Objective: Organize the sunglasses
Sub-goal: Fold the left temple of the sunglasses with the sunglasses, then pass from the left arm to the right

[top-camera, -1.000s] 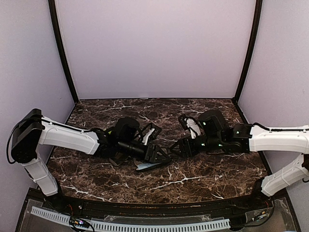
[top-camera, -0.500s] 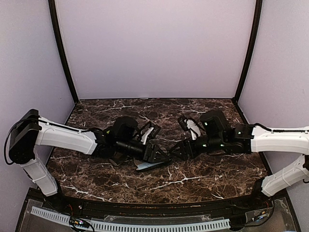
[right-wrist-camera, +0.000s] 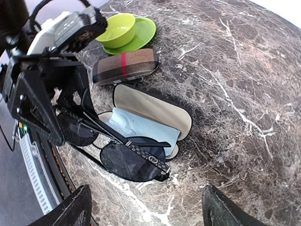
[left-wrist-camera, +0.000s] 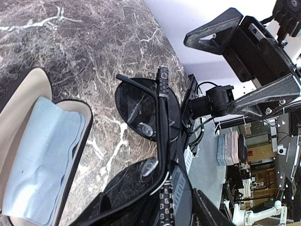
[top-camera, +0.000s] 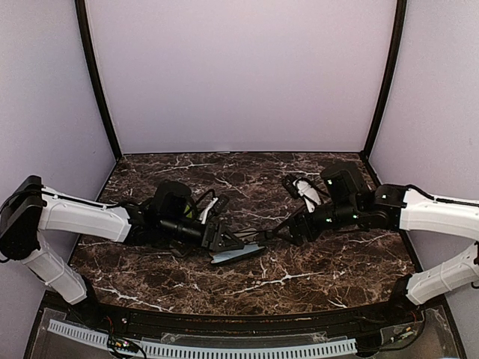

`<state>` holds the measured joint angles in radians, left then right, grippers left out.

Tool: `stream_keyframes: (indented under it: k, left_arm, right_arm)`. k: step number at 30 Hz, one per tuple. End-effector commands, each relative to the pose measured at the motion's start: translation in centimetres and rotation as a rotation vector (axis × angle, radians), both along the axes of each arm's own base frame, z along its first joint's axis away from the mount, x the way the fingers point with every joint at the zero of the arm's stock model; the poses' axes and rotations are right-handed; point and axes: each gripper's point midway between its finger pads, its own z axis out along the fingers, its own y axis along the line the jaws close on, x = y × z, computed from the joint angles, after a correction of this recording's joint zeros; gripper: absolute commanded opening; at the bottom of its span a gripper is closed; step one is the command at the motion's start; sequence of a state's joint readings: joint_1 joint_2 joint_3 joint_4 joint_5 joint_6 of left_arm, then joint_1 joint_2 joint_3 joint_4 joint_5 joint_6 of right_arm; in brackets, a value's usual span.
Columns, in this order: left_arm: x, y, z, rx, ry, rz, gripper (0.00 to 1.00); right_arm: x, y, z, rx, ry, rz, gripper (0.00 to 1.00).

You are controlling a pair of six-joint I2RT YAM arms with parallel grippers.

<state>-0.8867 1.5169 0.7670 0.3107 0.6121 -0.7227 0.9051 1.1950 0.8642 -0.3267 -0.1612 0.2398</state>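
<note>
One pair of sunglasses (right-wrist-camera: pixel 128 162) with dark lenses and patterned temple arms hangs just above the marble table, over the near edge of an open case (right-wrist-camera: pixel 155 109). A light blue cloth (right-wrist-camera: pixel 141 129) lies in that case. My left gripper (top-camera: pixel 227 241) is shut on the sunglasses (left-wrist-camera: pixel 141 106) at one lens end, and the frame runs down into its jaws in the left wrist view. My right gripper (right-wrist-camera: pixel 148 209) is open just right of the glasses with nothing between its fingers. In the top view the right gripper (top-camera: pixel 290 230) is a short way from the left one.
A closed brown and black striped case (right-wrist-camera: pixel 124 66) lies to the left of the open one. A green bowl (right-wrist-camera: pixel 117 29) on a green plate (right-wrist-camera: pixel 145 29) stands beyond it. In the top view, bare marble table (top-camera: pixel 314 277) lies in front of the right arm.
The two grippers have drawn apart. The left arm pulled back to the left with the sunglasses, and the right gripper backed off to the right.
</note>
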Motion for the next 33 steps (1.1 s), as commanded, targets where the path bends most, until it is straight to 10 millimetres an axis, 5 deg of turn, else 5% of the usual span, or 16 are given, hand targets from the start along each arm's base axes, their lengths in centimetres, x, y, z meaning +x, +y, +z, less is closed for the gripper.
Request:
stream_keyframes:
  k: [1,13,25,33]
  left_arm:
    - [-0.7,0.4,2.4,-0.100,0.029,-0.030,0.27]
    - [-2.2,1.5,4.2,-0.145,0.159,-0.120,0.27]
    - [-2.6,1.1,4.6,-0.155,0.207,-0.161,0.26]
    - [-2.8,1.0,4.3,-0.156,0.226,-0.174,0.26]
  right_arm:
    - [-0.6,1.2,0.9,-0.012,-0.080,0.123,0.82]
    - [-2.5,3.5,2.6,-0.075,-0.306,0.299,0.84]
    - [-3.3,6.5,0.9,-0.262,-0.380,0.396,0.83]
    - [-3.5,7.6,0.5,-0.294,-0.394,0.430,0.69]
